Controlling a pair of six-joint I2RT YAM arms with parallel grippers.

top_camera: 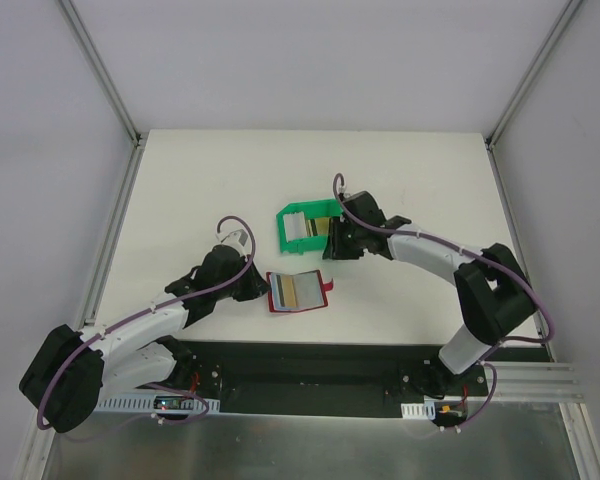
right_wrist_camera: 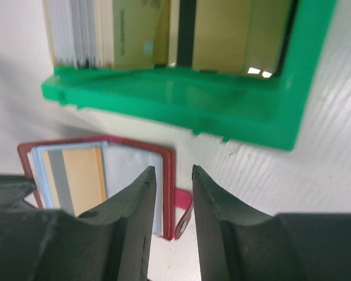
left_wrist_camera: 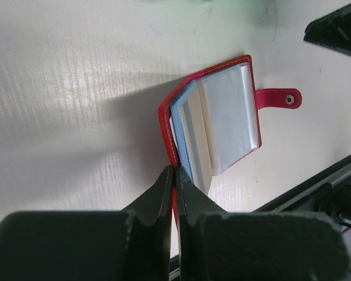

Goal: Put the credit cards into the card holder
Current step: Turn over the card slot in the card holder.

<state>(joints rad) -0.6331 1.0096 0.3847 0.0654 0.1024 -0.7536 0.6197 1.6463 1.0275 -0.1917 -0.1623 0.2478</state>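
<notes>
The dark red card holder [top_camera: 296,291] lies open on the table with a golden card in a pale pocket and its snap tab [top_camera: 329,287] to the right. My left gripper [top_camera: 254,283] is shut on the holder's left cover edge [left_wrist_camera: 169,140]. The credit cards [top_camera: 313,227], whitish and golden, stand in the green bin [top_camera: 289,237]. My right gripper [top_camera: 332,250] is open and empty, above the table between the bin and the holder. In the right wrist view the holder [right_wrist_camera: 93,170] lies below the fingers [right_wrist_camera: 141,193] and the cards [right_wrist_camera: 140,29] fill the bin [right_wrist_camera: 181,108].
White table [top_camera: 230,180] with grey enclosure walls and metal frame posts at the back corners. A black strip [top_camera: 310,365] and both arm bases run along the near edge. The right arm's elbow [top_camera: 490,295] stands at the right side.
</notes>
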